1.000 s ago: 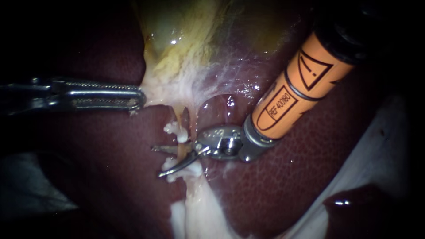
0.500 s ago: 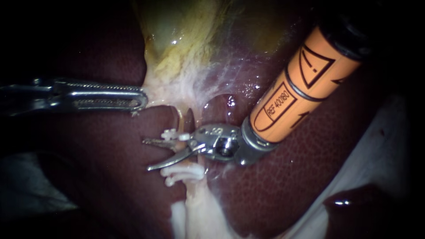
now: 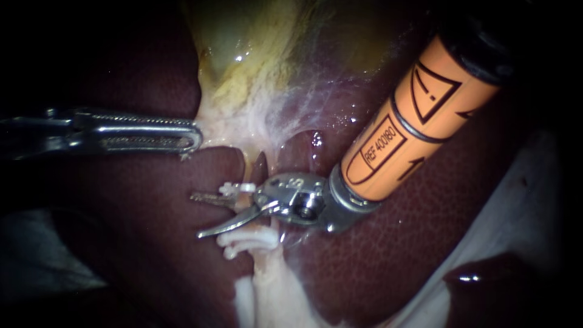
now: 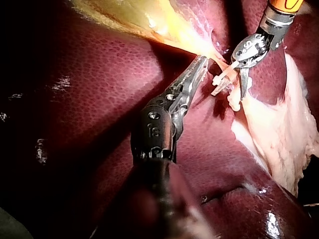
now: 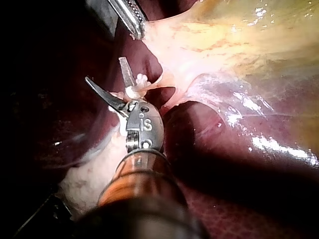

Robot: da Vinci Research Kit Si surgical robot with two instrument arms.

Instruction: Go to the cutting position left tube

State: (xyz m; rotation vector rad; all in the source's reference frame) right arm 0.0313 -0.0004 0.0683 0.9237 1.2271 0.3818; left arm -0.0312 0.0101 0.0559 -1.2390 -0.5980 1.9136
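Observation:
The left tube (image 3: 248,172) is a thin tan strand running down from the gallbladder (image 3: 243,54). It carries one white clip (image 3: 235,187) above and two white clips close together below. My right instrument (image 3: 196,215), on an orange shaft, has its blades open astride the tube between the upper and lower clips. The right wrist view shows the same open blades (image 5: 105,72) beside a clip (image 5: 137,84). My left instrument (image 3: 182,137) is shut on the pale tissue at the gallbladder's lower end, holding it leftward, as the left wrist view (image 4: 198,67) confirms.
Dark red liver (image 3: 425,243) surrounds the tube on both sides. Pale fatty tissue (image 3: 273,291) hangs below the lower clips. A white cloth (image 3: 528,200) lies at the right edge. The second tube, if any, is hidden behind the right instrument's wrist.
My right instrument has slid left, so its open blades reach further across the tube between the clips. The left instrument has kept its hold without moving.

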